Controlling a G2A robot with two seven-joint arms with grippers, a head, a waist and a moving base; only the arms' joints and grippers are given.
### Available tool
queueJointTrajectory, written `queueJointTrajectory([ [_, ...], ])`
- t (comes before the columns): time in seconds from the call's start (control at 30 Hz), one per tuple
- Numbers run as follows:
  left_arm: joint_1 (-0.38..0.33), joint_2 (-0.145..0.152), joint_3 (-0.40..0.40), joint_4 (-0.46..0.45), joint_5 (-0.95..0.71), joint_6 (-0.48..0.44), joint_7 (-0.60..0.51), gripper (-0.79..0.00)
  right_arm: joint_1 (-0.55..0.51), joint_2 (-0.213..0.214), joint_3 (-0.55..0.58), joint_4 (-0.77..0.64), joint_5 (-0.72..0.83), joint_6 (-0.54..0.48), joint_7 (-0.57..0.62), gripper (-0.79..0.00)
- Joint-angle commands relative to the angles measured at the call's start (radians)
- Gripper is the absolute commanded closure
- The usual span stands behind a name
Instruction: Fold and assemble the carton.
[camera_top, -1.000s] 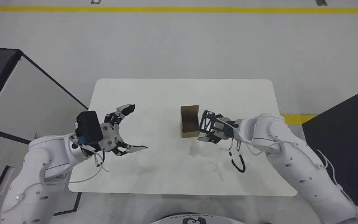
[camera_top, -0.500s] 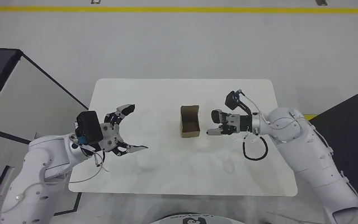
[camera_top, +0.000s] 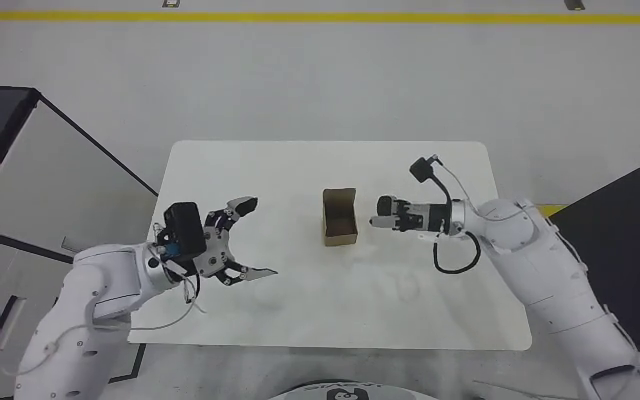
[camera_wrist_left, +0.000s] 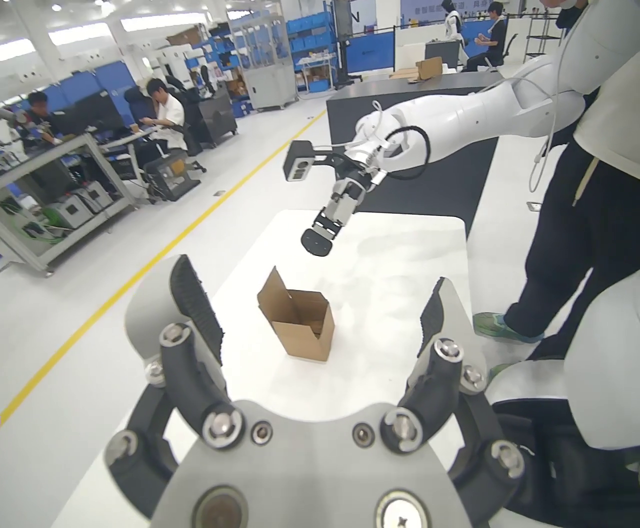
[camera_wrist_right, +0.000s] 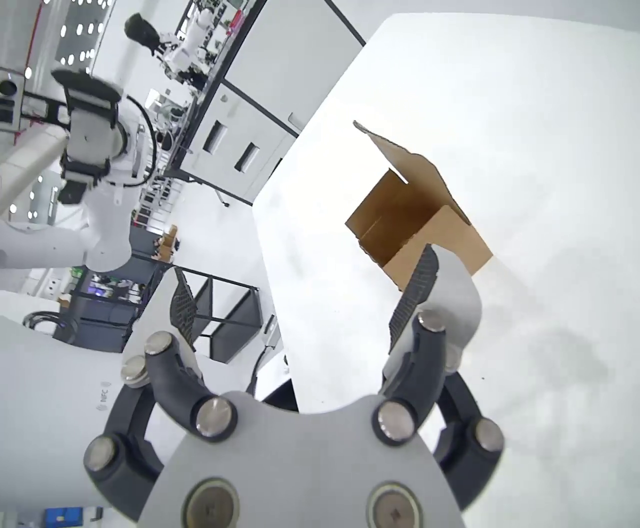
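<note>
The carton stands on its base near the middle of the white worktop, with its mouth open to the top. One flap rises above the rim on the side far from the robot. The other top flaps are not yet folded in, so I judge that the closing is still to be done. From the top view its footprint seems a little longer along the line that runs away from the robot than across. Its walls also rise rather high, so I cannot say surely which axis is the longest.

The right gripper is at the carton's right side, just beside the wall but apart from it, and it points toward the carton. In the right wrist view its fingers are spread and hold nothing, and the open mouth lies just ahead of them. The left gripper hangs over the worktop on the carton's left side, well apart from it. Its fingers are wide open and empty, and the carton shows between them farther off.

The right arm is clearly the nearer one. I think the next move belongs to both arms, and the right one would reach the carton from the right, across the shorter side of the footprint.
</note>
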Motion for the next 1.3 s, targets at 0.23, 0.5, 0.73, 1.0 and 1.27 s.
queueJointTrajectory([
  [0.23,-0.086,0.007,0.077,0.033,-0.214,0.136,-0.247,0.000,0.035,-0.011,-0.027,0.067,0.092,0.065,0.047,0.000],
  [0.5,-0.101,0.005,0.159,0.082,-0.297,0.248,-0.370,0.000,0.030,-0.019,-0.049,0.073,0.073,0.118,-0.003,0.000],
  [0.73,-0.239,-0.002,0.329,0.185,-0.632,0.438,-0.689,0.000,0.050,-0.038,-0.093,0.124,0.077,0.157,-0.034,0.000],
  [1.0,-0.320,-0.009,0.377,0.253,-0.784,0.532,-0.789,0.000,0.067,-0.049,-0.114,0.159,0.087,0.166,-0.038,0.000],
  [1.27,-0.369,-0.030,0.463,0.357,-0.923,0.730,-0.810,0.000,0.068,-0.059,-0.140,0.171,0.063,0.207,-0.073,0.000],
])
